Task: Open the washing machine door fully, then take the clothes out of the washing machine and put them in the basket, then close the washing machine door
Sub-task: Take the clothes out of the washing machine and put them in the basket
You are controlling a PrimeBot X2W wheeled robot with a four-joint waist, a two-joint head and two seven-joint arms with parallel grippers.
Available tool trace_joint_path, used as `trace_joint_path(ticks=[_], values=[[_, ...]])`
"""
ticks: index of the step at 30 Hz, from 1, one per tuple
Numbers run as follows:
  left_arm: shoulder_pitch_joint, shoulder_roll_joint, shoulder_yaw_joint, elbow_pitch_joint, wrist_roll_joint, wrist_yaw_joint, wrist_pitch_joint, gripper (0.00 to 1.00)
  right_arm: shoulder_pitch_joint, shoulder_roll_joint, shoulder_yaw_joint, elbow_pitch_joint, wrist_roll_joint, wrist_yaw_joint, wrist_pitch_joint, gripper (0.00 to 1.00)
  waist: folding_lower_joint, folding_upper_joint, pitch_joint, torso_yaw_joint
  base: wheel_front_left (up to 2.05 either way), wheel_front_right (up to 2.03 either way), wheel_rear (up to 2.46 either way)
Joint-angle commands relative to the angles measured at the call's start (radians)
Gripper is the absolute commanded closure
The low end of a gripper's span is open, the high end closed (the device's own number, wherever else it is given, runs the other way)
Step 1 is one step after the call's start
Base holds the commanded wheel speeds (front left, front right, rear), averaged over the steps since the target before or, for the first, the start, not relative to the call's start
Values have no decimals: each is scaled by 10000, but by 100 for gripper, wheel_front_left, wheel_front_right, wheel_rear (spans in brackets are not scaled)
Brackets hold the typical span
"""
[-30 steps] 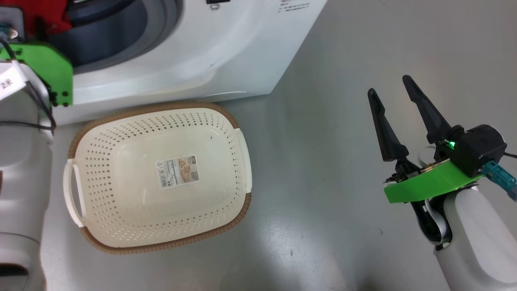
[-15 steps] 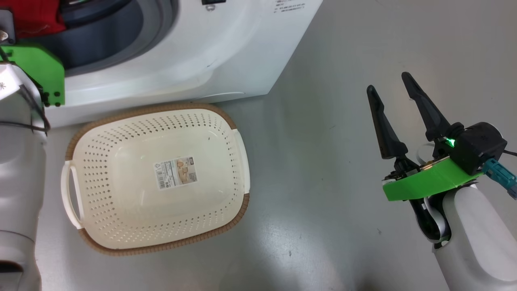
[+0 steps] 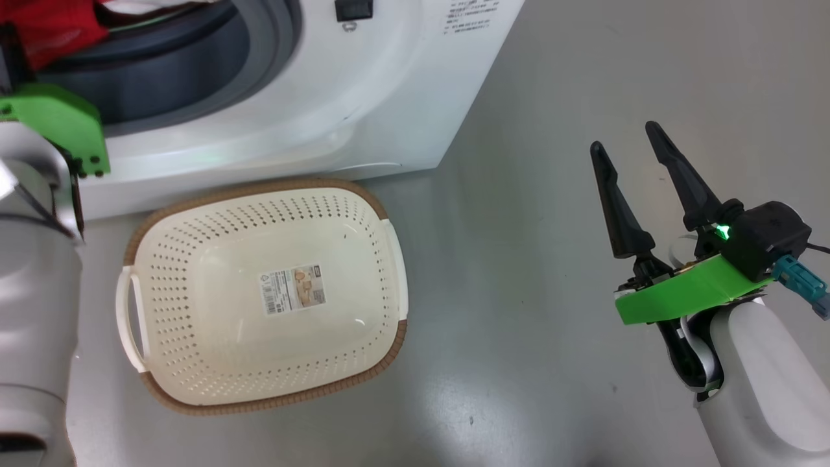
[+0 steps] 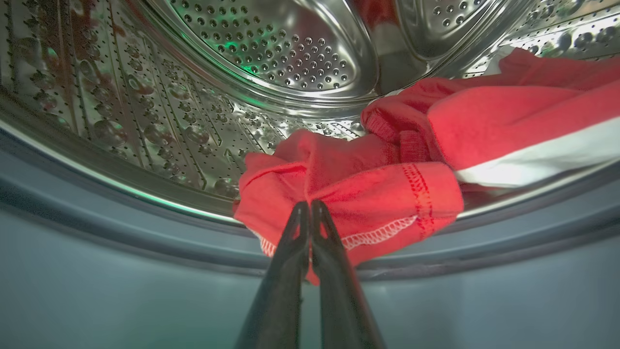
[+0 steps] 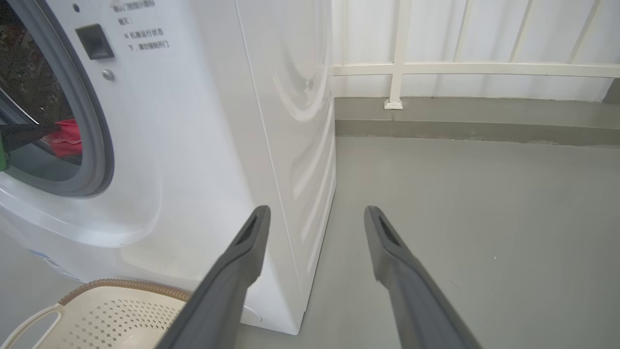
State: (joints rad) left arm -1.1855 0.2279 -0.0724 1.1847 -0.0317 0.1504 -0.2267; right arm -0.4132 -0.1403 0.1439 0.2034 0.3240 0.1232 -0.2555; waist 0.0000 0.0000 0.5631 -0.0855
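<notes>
Grey smooth floor [image 3: 519,194] | big white front-loading washing machine [image 3: 363,97]: steel perforated drum [image 4: 271,58] holds bright red white-trimmed clothes [image 4: 378,194] at near lip | cream perforated plastic basket [image 3: 259,189] before machine: only paper label [image 3: 293,288] inside | step: unloading; left gripper [image 4: 310,213] pressed together, pinching red hem; right gripper [image 3: 622,137] spread, idle, right | next: likely lift garment clear, lower into basket

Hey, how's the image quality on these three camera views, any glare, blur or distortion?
Head view: sharp, a pale glare patch on the floor. Left wrist view: wide-angle curving of the drum, green glints on its steel, clothes crisp. Right wrist view: right gripper blurred, washing machine sharp.
</notes>
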Motion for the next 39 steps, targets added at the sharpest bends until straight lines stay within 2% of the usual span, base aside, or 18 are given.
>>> trace_joint_path(ticks=[1,9,22,32,39], values=[[344,444,185,-292,-142,-20,-146,100,285,68,171,-182,122,75,-63,0,0,0,-170,51,0,0,0],[1505,395,482,-1555,-621,-70,-341,100,432,66,158,-130,87,75,-63,0,0,0,-737,216,0,0,0],[4709,22,1325,-5901,-1543,-326,-349,100,898,57,131,65,77,75,-63,0,0,0,-1862,532,0,0,0],[6522,-114,1540,-8492,-1675,-92,-304,100,1141,71,222,181,42,75,-63,0,0,0,-2731,632,0,0,0],[7570,-114,1409,-10930,-1453,256,383,100,1284,124,201,260,28,75,-63,0,0,0,-3097,620,0,0,0]])
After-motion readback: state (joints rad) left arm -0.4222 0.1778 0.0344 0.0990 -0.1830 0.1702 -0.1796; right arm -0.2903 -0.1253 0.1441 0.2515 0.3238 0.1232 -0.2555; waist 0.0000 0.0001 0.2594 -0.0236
